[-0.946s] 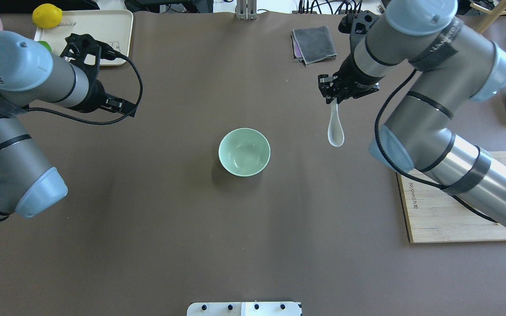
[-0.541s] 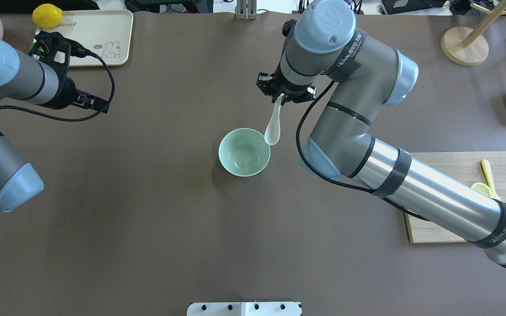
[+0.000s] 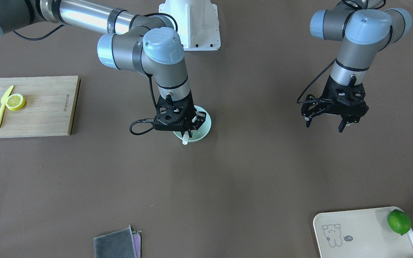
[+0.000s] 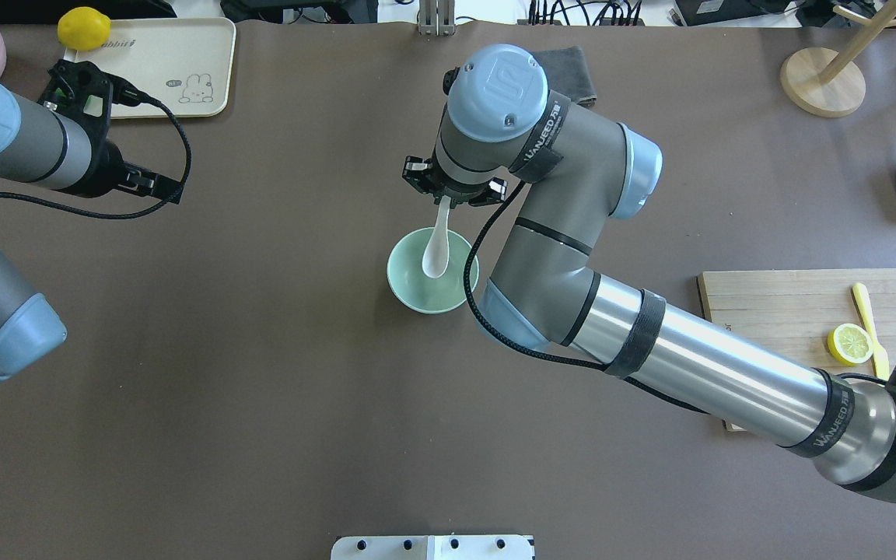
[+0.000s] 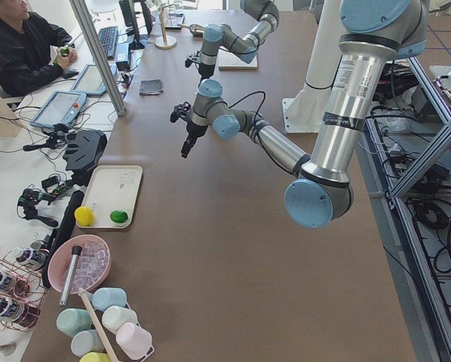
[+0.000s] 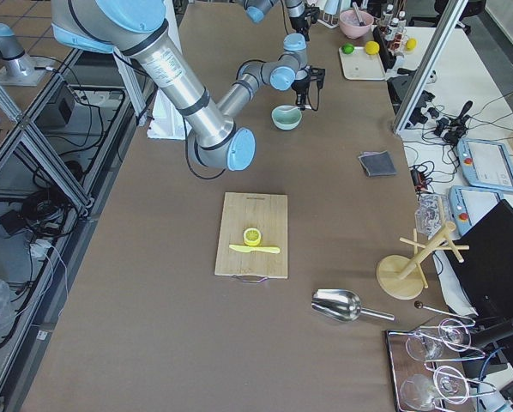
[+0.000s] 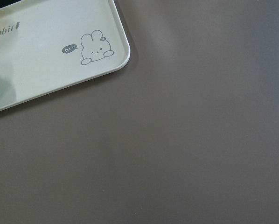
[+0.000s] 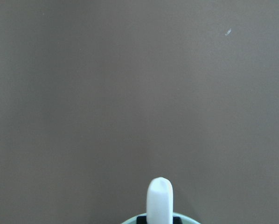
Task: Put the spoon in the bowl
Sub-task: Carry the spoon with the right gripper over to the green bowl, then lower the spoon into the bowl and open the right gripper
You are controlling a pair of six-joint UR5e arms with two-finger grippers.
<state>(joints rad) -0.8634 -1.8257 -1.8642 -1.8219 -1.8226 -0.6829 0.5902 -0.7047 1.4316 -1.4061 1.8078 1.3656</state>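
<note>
- Currently, item 1, spoon (image 4: 436, 247): white and glossy, gripped at the handle end by the right fingers (image 4: 452, 201), which are clamped on it.
- Spoon attitude: long axis well aslant, handle up, scoop down. It slants from the fingers back toward the robot's base.
- Item 2, bowl (image 4: 407, 286): mint green, upright, at the ctr of the bench (image 4: 261, 404). Nothing else seen in it.
- Key relation: overhead and front views both put the scoop within the bowl's outline. The right wrist view shows the bowl's rim just under the spoon. Can't tell whether the scoop is below rim level or touching the bottom.
- Step in hand (judged): final lowering and release, task nearly done.
- Next move (judged): mostly vertical, w/ little or no sideways travel. Go down a bit, then part the fingers. The slanted spoon should tip over and come to rest w/ its handle against the rim.
- Risk (judged): if let go too high, the spoon could knock the rim, bounce out or nudge the bowl.
- Left fingers (image 3: 341, 125): apart and empty, above bare bench toward the left edge, well apart from the bowl. The right arm is the nearer one and does the job.
- Misc.: tray (image 4: 183, 74) w/ a rabbit drawing sits at the far corner on the robot's left. Chopping board (image 4: 775, 311) lies near the right edge.
</note>
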